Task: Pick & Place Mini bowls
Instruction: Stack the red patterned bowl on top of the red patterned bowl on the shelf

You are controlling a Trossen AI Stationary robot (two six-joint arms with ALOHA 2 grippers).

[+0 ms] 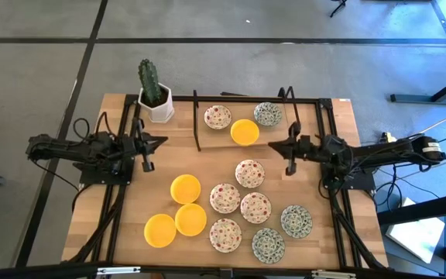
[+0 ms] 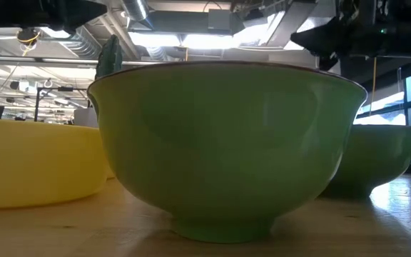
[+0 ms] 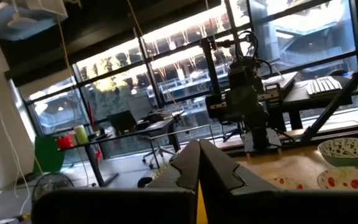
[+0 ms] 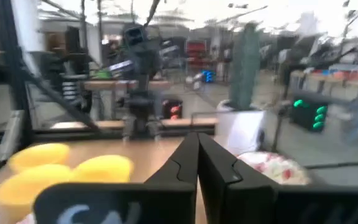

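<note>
High view: the mini bowls (image 1: pixel 238 205) lie spread over the wooden bench (image 1: pixel 122 225). Three plain yellow ones sit at the front left, a cluster of red-speckled and green-patterned ones at the front centre and right, and three more at the back beside a black wire rack (image 1: pixel 200 116). A cactus in a white pot (image 1: pixel 155 97) stands at the back left corner.

The left gripper (image 1: pixel 147 153) hangs at the left side and the right gripper (image 1: pixel 288 157) at the right, both above the bench and holding nothing. Each wrist view shows its fingers pressed together.

The bowls look like glazed ceramic: stiff, light, smooth and likely slippery, and apt to chip if dropped. Being shallow, each is probably best pinched over the rim, one finger inside and one outside.

No brand, label or writing can be read on any bowl.
</note>
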